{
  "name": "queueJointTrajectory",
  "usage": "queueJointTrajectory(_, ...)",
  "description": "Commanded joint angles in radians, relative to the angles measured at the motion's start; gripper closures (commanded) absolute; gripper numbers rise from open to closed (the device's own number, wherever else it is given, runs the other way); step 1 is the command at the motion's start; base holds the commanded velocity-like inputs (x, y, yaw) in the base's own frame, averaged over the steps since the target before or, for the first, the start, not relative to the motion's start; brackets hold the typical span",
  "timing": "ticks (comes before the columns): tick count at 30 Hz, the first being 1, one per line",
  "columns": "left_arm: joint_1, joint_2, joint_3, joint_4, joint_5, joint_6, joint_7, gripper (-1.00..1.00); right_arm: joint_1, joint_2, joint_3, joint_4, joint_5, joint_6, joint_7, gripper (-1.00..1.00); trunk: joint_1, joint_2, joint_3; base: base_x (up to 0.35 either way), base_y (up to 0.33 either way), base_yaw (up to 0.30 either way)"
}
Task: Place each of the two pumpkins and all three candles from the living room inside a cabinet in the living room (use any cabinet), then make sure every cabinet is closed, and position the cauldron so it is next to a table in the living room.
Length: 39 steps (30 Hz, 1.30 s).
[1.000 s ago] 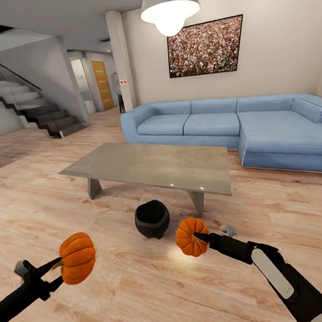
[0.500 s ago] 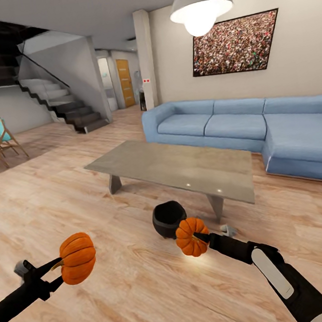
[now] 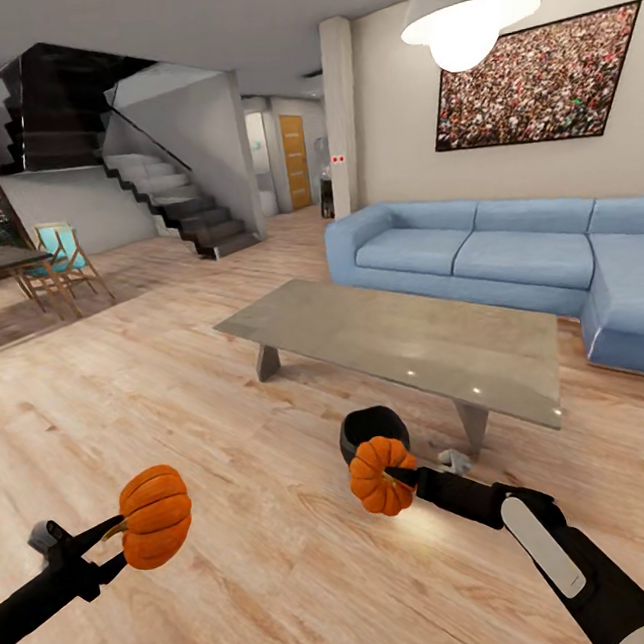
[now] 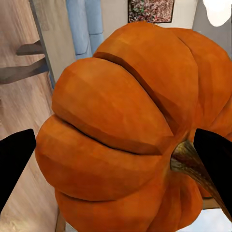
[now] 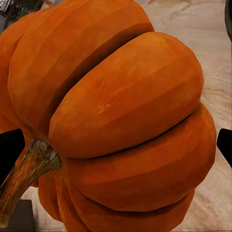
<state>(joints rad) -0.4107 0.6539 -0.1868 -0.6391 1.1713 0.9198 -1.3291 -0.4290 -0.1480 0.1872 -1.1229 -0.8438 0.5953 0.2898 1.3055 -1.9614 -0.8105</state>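
Observation:
Each of my grippers carries one orange pumpkin above the wooden floor. The left gripper (image 3: 113, 544) is shut on a ribbed pumpkin (image 3: 155, 516) at the lower left; up close that pumpkin (image 4: 130, 130) sits between two black fingertips (image 4: 14, 164). The right gripper (image 3: 399, 476) is shut on the other pumpkin (image 3: 379, 474), seen large as the pumpkin (image 5: 116, 116) in the right wrist view. Just behind it, the black cauldron (image 3: 371, 427) stands on the floor beside the grey low table (image 3: 405, 337). The candles and the cabinet are out of view.
A blue corner sofa (image 3: 516, 258) runs along the right wall behind the table. A small grey object (image 3: 454, 461) lies on the floor by the table leg. Stairs (image 3: 182, 203) rise at the back, with a dining table and chairs (image 3: 49, 270) at far left.
The whole picture has shifted to the right, so the camera has turned left; the dining area has come into view. Both grippers keep their pumpkins in the same pose.

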Motion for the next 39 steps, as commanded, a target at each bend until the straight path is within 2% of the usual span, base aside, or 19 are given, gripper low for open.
queueJointTrajectory(1,-0.002,0.001,-0.005,0.001,0.01,0.011,-0.004,1.0,-0.001,0.0,0.0,-0.001,-0.009,0.013,-0.002,1.0,-0.004,0.007,0.002,0.0,0.0,0.272)
queueJointTrajectory(6,-0.002,0.001,-0.005,0.002,0.01,0.011,-0.003,1.0,-0.001,0.001,0.003,-0.001,-0.009,0.024,-0.004,1.0,-0.023,0.042,0.018,0.0,0.0,0.272)
queueJointTrajectory(10,-0.002,0.001,-0.005,0.002,0.01,0.011,-0.003,1.0,-0.001,0.002,0.006,-0.001,-0.009,0.046,-0.017,1.0,-0.023,0.042,0.018,0.0,0.0,0.273)
queueJointTrajectory(14,-0.002,0.001,-0.005,0.002,0.011,0.009,-0.007,1.0,-0.001,0.002,0.041,-0.001,-0.007,0.058,-0.021,1.0,-0.023,0.042,0.018,0.0,0.0,0.273)
queueJointTrajectory(20,-0.002,0.0,-0.007,0.002,0.011,0.008,-0.004,1.0,-0.001,-0.003,0.051,-0.009,-0.008,0.059,-0.013,1.0,-0.023,0.042,0.018,0.015,0.0,0.211)
queueJointTrajectory(28,-0.002,-0.003,-0.007,0.002,0.01,0.008,-0.004,1.0,-0.001,-0.005,0.053,-0.011,-0.008,0.056,-0.009,1.0,-0.023,0.042,0.018,0.284,0.0,0.041)
queueJointTrajectory(39,-0.002,-0.004,-0.007,0.002,0.01,0.008,-0.004,1.0,-0.001,-0.002,0.055,-0.011,-0.006,0.056,-0.016,1.0,-0.023,0.042,0.018,0.34,0.0,0.253)
